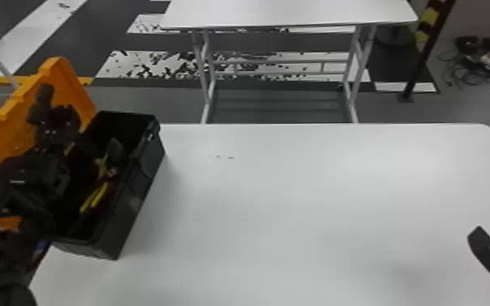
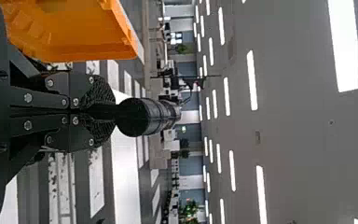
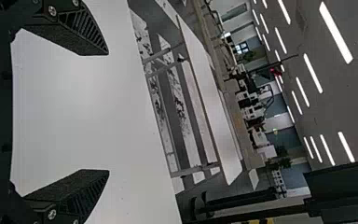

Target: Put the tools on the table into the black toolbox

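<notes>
my left gripper (image 2: 103, 111) is clamped on a black cylindrical tool (image 2: 142, 116); its thick round end projects past the fingertips. position: raised beside the open orange lid (image 1: 10, 126) of the black toolbox (image 1: 138, 199). expected handling: stiff, moderately heavy at the thick end, not fragile; the round side may slip or roll. grip the narrow part, close to the thick end, to limit tipping. yellow-handled tools (image 1: 93, 197) lie inside; lower beside them. my right gripper (image 3: 107, 112) is spread and unloaded over the white table (image 3: 74, 109).
</notes>
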Controlling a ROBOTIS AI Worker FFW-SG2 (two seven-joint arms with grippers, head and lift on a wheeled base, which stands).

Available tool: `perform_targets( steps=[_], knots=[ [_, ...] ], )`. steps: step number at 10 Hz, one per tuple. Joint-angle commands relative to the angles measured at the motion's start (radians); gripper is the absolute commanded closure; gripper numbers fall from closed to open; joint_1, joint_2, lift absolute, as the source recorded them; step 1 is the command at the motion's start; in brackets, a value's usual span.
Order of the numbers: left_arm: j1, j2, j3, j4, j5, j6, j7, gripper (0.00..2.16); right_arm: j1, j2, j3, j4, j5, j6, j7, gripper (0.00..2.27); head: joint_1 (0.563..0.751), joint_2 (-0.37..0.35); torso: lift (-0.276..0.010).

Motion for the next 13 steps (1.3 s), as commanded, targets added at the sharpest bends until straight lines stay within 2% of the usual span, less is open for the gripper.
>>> perform_targets(
  steps=[1, 2, 3, 4, 7, 10, 13],
  knots=[
    [0.002, -0.017, -0.014, 0.058, -0.005, -0.075, -0.001, 2.07, 0.006, 0.001, -0.005, 0.006, -0.004, -0.028, 0.002, 0.12, 0.695, 0.101, -0.075],
    [0.002, -0.024, -0.017, 0.079, -0.006, -0.085, 0.001, 1.78, 0.006, 0.001, -0.012, 0.009, -0.007, -0.034, 0.009, 0.12, 0.695, 0.096, -0.075],
    [0.002, -0.027, -0.021, 0.087, -0.008, -0.078, 0.011, 0.61, 0.008, 0.001, -0.017, 0.015, -0.012, -0.04, 0.013, 0.12, 0.695, 0.092, -0.075],
    [0.002, -0.031, -0.021, 0.087, -0.006, -0.066, 0.015, 0.0, 0.008, 0.001, -0.019, 0.021, -0.012, -0.043, 0.014, 0.12, 0.695, 0.089, -0.075],
    [0.036, -0.039, -0.014, 0.049, 0.011, -0.063, 0.015, 0.03, 0.008, 0.001, -0.017, 0.026, -0.013, -0.046, 0.014, 0.13, 0.695, 0.085, -0.075],
    [0.125, -0.083, -0.034, -0.007, 0.018, -0.103, 0.005, 0.03, 0.013, 0.001, -0.028, 0.035, -0.03, -0.067, 0.028, 0.13, 0.695, 0.074, -0.075],
    [0.193, -0.083, -0.106, -0.019, 0.012, -0.137, 0.034, 0.03, 0.028, 0.001, -0.022, 0.053, -0.033, -0.132, 0.028, 0.13, 0.695, 0.02, -0.075]
  ],
)
